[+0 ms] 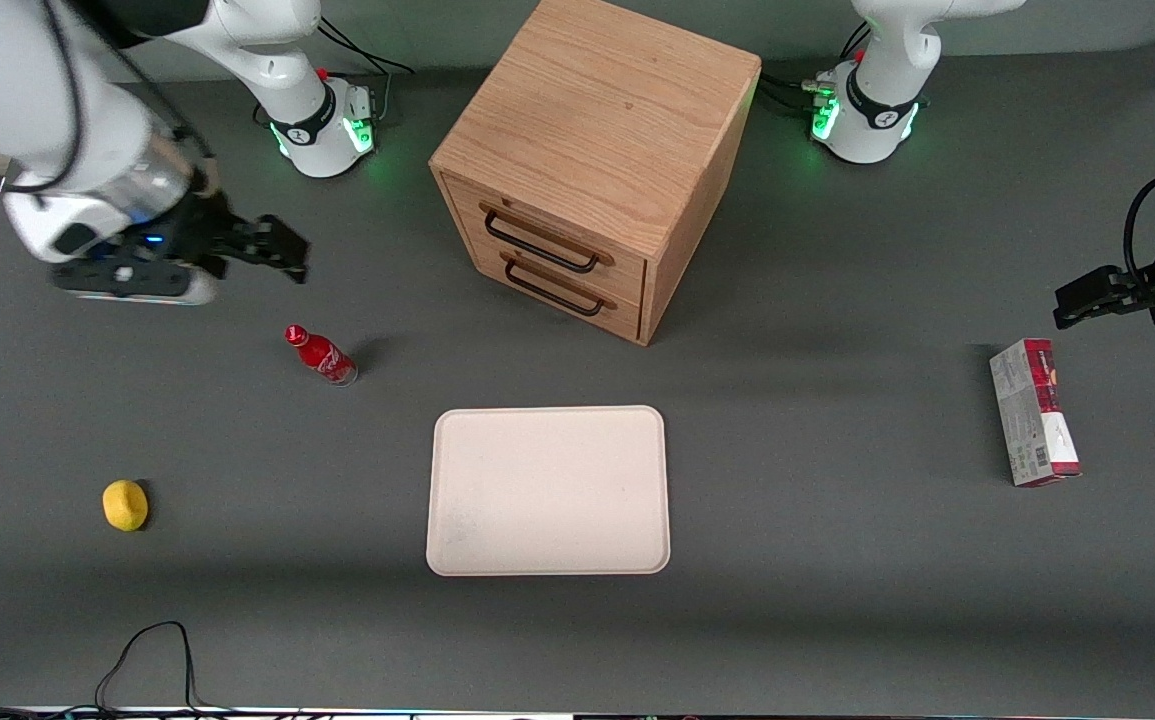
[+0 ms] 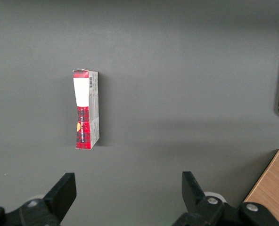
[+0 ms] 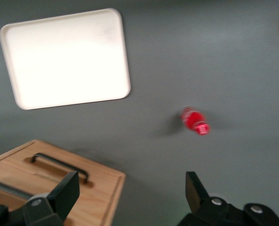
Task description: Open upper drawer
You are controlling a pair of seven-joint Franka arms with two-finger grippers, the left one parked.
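Note:
The boxy oak cabinet (image 1: 602,110) stands at the middle of the table, farther from the front camera than the tray. Its upper drawer (image 1: 542,240) is shut, its thin black wire handle standing out from the front. The matching lower drawer (image 1: 557,292) below it is shut too. My right gripper (image 1: 277,250) hangs open and empty above the table, well off toward the working arm's end from the cabinet. In the right wrist view the gripper (image 3: 130,188) is open, with the upper drawer (image 3: 17,200) and the lower drawer's handle (image 3: 59,165) close to one finger.
A red bottle (image 1: 320,355) lies on the table near my gripper, and shows in the right wrist view (image 3: 194,120). A yellow lemon (image 1: 125,504) lies nearer the front camera. A white tray (image 1: 547,415) sits in front of the cabinet. A red-and-grey box (image 1: 1034,412) lies toward the parked arm's end.

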